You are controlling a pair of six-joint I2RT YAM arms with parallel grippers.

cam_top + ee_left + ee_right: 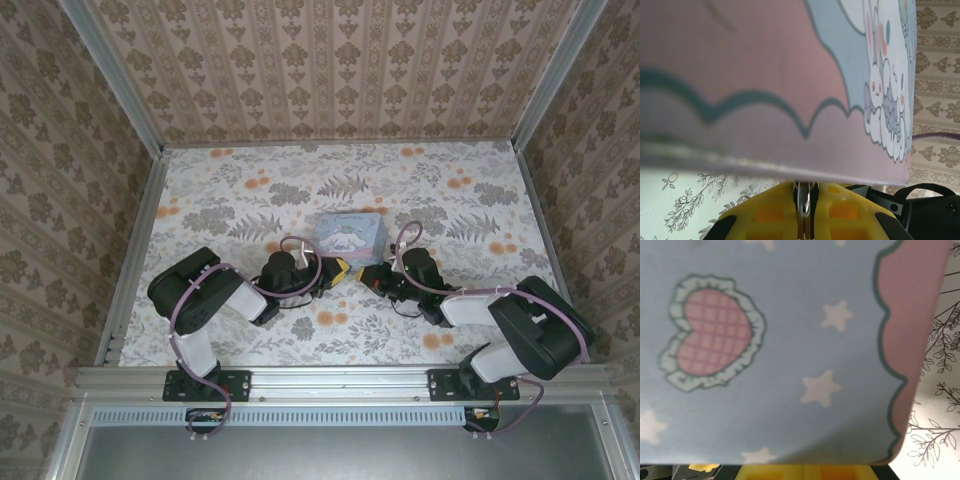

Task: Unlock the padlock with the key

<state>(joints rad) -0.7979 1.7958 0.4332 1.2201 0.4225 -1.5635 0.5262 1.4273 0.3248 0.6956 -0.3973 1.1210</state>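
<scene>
Left gripper (340,272): jaws closed almost fully, pinching a thin metal piece (803,206) upright between the yellow fingers (770,212).
Thin metal piece: silvery and narrow, in the slit between the left jaws. It may be the key or the padlock's shackle (too close and too blurred to tell which).
Right gripper (372,277): jaws closed; whether anything sits between them I cannot tell.
Gripper to gripper: the tips face each other, just beside one another.
Tin (348,234): pastel blue and pink, just beyond both pairs of jaws, its side looming over the left fingers and its starred face over the right ones.
Table (230,190): floral print under both jaws.
</scene>
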